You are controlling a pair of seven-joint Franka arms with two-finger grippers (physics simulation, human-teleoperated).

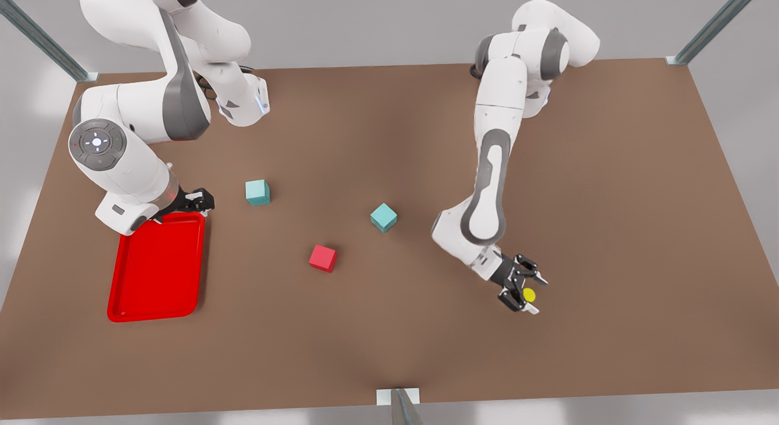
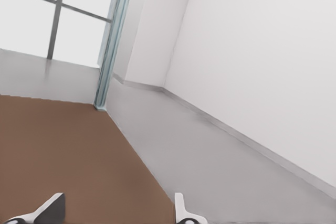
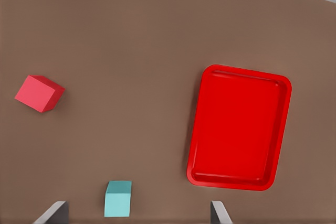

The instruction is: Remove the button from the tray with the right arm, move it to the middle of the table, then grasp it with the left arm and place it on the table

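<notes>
round yellow-capped button (image 1: pixel 529 295) between gripper (image 1: pixel 527 294) fingers

Black base of the button (image 1: pixel 529 295) hidden between the left gripper (image 1: pixel 527 295) fingers; tray (image 1: pixel 157 270) corner under the right gripper (image 1: pixel 198 201).

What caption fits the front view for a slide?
Left gripper with the yellow button over the table; right gripper open by the red tray.

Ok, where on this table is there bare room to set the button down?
Bare table spreads on the front view's right, past the left gripper with the button, and along the near edge. Crowded: the middle, among the red cube, the farther teal cube and the nearer teal cube, and the tray by the right gripper.
</notes>
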